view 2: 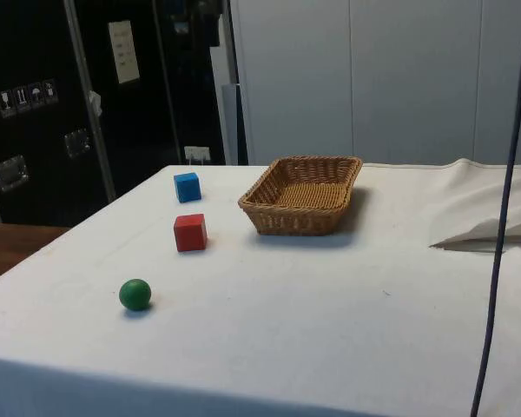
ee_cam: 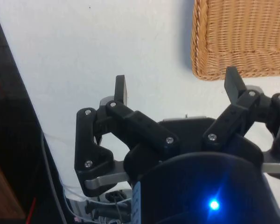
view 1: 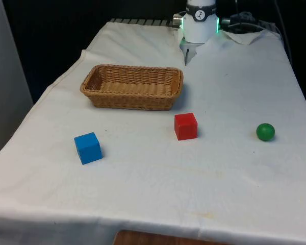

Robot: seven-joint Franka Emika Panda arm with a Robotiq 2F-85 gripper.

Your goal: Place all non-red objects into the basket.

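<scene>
The white cloth covers the whole table, and the claw hangs above its far end, released, its two black fingers spread wide with bare cloth between them and nothing held. In the front view the claw is out of sight, above the picture.

The wicker basket is the nearest thing to the claw, just beside it and a little toward the front view's left; the wrist view catches one woven corner next to one fingertip. Its inside is bare weave.

The blue cube sits well apart from the claw, beyond the basket on its far side from the arm and toward the front view's left. The red cube lies closer, just past the basket's long side. The green ball rests well apart from the claw, toward the front view's right, alone on the cloth.
</scene>
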